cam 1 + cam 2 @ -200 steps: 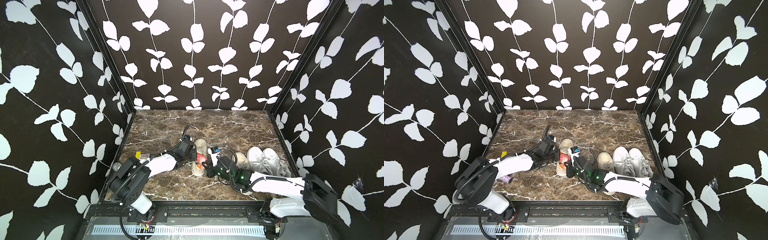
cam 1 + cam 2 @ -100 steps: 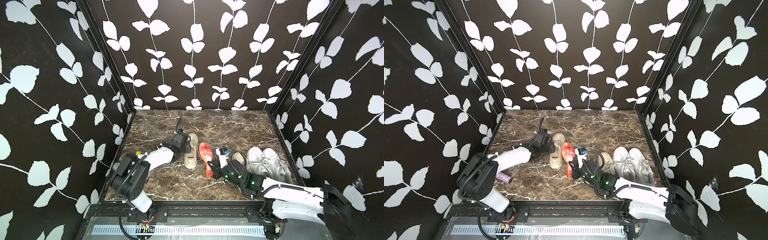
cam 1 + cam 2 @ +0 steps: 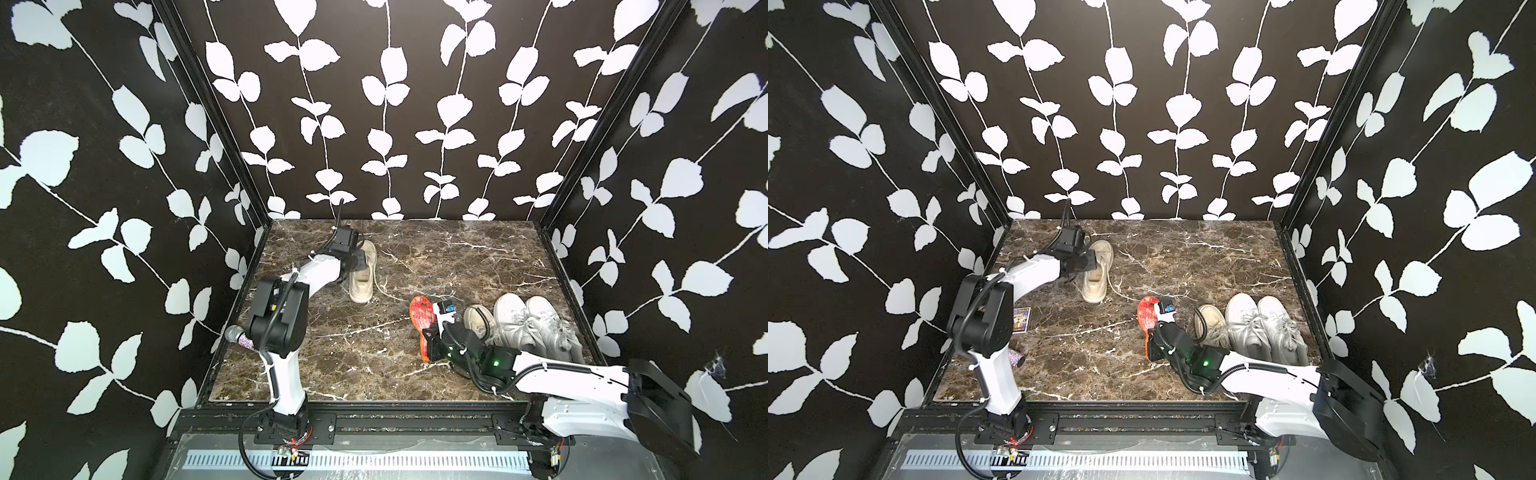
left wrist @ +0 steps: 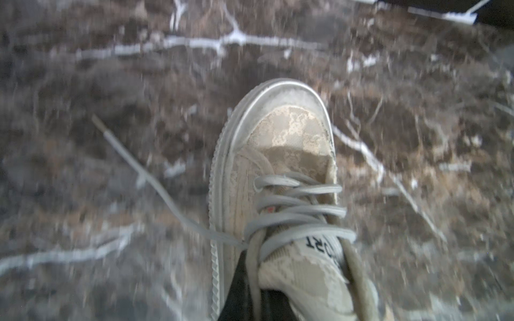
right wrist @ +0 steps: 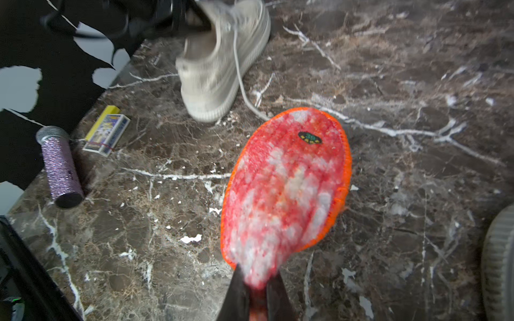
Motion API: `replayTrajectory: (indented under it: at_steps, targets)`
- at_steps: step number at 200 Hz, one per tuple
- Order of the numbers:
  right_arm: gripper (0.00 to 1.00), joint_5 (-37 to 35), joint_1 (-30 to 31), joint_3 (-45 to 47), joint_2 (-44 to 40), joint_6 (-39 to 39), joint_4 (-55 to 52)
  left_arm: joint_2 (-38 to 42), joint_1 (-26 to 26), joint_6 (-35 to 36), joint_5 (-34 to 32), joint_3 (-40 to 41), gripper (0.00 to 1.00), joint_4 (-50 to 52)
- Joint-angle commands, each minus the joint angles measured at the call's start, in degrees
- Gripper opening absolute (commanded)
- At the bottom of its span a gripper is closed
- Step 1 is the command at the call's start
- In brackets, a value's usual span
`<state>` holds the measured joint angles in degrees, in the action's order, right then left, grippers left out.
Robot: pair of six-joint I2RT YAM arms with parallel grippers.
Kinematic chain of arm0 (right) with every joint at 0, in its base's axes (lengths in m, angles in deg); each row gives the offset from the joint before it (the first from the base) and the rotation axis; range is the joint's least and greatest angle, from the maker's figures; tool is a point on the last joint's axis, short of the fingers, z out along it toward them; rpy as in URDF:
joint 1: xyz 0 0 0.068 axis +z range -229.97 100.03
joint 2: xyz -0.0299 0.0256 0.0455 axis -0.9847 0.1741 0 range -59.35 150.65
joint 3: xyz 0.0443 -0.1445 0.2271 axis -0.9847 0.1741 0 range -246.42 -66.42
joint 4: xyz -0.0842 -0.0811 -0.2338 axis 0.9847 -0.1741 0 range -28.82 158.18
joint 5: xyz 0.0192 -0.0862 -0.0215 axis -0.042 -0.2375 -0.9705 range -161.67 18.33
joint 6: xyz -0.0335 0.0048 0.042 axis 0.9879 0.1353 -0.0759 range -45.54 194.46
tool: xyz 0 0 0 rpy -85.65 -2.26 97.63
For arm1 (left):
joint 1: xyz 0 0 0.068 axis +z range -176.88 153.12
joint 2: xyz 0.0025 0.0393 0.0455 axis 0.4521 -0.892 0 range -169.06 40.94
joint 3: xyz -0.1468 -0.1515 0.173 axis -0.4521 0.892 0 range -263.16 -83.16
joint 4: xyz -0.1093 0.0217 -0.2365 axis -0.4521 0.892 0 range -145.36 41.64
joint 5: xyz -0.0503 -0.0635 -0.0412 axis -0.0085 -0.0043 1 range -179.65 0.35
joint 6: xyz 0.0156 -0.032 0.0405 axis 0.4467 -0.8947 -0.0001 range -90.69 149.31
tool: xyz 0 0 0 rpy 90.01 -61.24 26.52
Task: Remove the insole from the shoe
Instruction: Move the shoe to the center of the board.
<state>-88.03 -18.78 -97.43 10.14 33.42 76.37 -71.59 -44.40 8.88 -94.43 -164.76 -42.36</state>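
The right gripper (image 5: 257,283) has its jaws pinched tight on the heel end of the red, orange-rimmed insole (image 5: 286,189). The insole is right out of the shoe, fuzzy face up, over the marble table (image 3: 457,257), though I can't tell whether it touches the stone. Far left at the back, the left gripper (image 3: 358,262) is clamped narrow on the collar of the beige shoe (image 3: 362,276), one lace trailing loose across the marble. The insole is well apart from that shoe, just beside another beige shoe (image 3: 473,316) and a pair of white sneakers (image 3: 532,324). A glittery microphone (image 5: 59,166) and a small card box (image 5: 107,130) lie by the left edge.
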Motion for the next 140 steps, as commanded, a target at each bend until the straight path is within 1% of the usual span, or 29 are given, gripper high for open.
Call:
replayTrajectory:
  at_steps: [1,25,65,80,95,106,125,140]
  targets:
    - [0.0,2.7,0.3,-3.4,3.3,-3.3,0.8,-3.2,2.0,2.8,2.5,-8.6,0.0,1.6]
    - [0.0,5.5,0.3,-6.5,7.4,-4.1,0.9,-8.6,4.0,2.8,5.2,-16.3,0.0,3.2]
    - [0.0,9.2,0.7,-13.5,14.9,-5.7,0.8,-17.4,4.7,5.0,8.2,-29.3,0.0,10.3]
    - [0.0,9.2,1.3,-16.8,18.1,-6.6,-0.3,-18.9,4.8,5.1,9.2,-31.9,0.09,12.3]
    - [0.0,8.7,1.6,-20.6,21.4,-7.8,-3.4,-18.5,4.8,5.1,9.3,-32.2,0.15,12.9]
    - [0.0,8.2,1.9,-23.3,24.5,-8.8,-6.1,-17.6,4.8,5.1,8.9,-32.2,0.21,13.6]
    - [0.0,7.5,2.3,-26.9,27.6,-9.7,-8.6,-15.3,4.8,4.8,8.0,-32.0,0.37,15.9]
    - [0.0,6.9,2.8,-29.6,29.8,-9.9,-10.4,-12.3,4.8,4.6,7.9,-30.6,0.44,17.3]
